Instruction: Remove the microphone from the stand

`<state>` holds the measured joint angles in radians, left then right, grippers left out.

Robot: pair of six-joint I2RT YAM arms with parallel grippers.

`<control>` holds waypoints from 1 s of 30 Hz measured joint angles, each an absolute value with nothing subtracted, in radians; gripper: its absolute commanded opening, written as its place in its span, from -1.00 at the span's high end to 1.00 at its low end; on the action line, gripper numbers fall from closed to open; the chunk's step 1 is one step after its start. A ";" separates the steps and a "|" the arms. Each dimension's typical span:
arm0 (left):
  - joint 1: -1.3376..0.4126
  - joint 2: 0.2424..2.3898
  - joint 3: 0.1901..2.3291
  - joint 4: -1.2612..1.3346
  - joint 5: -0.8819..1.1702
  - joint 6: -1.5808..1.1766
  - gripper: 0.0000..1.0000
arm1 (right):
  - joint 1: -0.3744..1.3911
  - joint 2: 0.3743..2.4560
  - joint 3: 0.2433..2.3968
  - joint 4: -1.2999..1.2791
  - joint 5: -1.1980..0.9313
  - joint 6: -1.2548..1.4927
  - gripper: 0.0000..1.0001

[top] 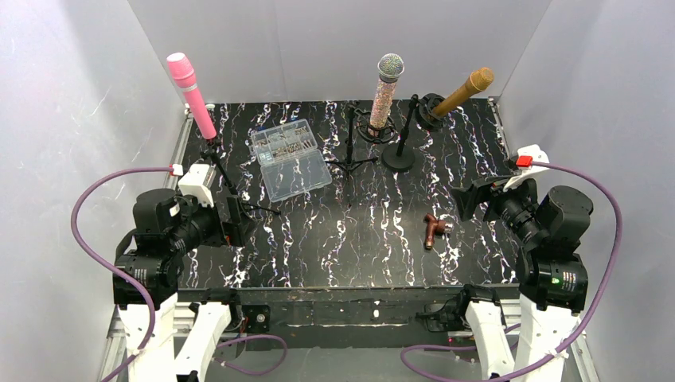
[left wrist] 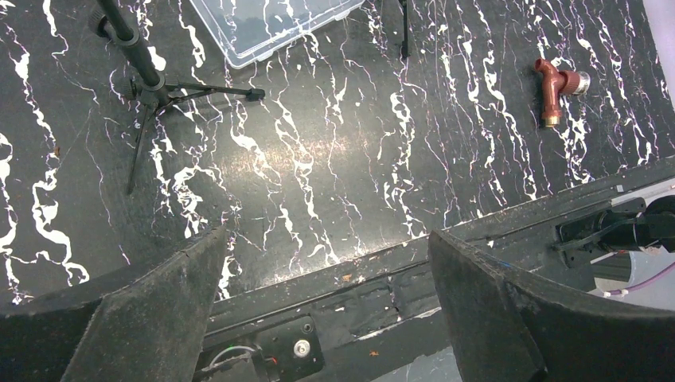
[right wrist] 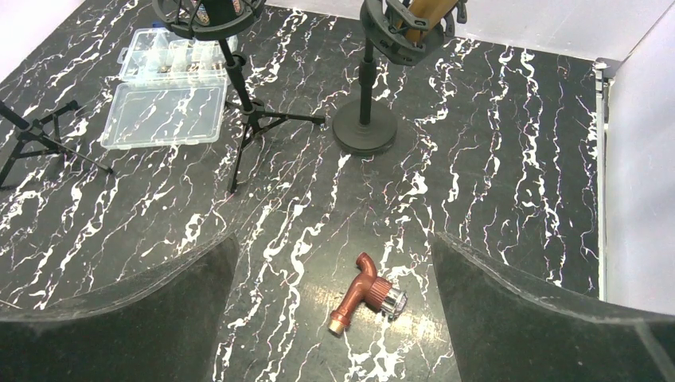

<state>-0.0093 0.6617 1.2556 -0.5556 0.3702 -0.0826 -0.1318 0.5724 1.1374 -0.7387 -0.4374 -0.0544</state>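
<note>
Three microphones stand in stands at the back of the table. A pink microphone [top: 191, 95] is on a tripod stand [top: 227, 185] at the left, just behind my left gripper. A glittery microphone [top: 384, 91] sits in a shock mount on a tripod. A gold microphone [top: 463, 92] leans in a shock mount [right wrist: 410, 20] on a round-base stand [top: 398, 157]. My left gripper [top: 239, 221] is open and empty at the table's near left. My right gripper [top: 470, 199] is open and empty at the right, above the table surface, well short of the gold microphone.
A clear plastic parts box [top: 290, 157] lies at back centre-left. A brown-red tap fitting [top: 434, 229] lies on the black marbled table [top: 334, 247], ahead of my right gripper [right wrist: 330, 310]. The pink microphone's tripod legs [left wrist: 147, 76] show in the left wrist view. White walls enclose the table.
</note>
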 measured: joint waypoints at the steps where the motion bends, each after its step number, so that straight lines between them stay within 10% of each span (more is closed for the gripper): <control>1: -0.009 0.662 1.256 -0.556 0.370 -0.083 -0.99 | -0.132 0.572 1.137 -0.739 -0.438 -0.056 -1.00; 30: -0.009 0.702 1.394 -0.676 0.445 -0.059 -0.99 | -0.100 0.806 1.380 -0.694 -0.580 -0.050 -1.00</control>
<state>-0.0093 0.7017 1.3941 -0.6758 0.4446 -0.0589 -0.1001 0.8059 1.3804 -0.6941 -0.5797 -0.0498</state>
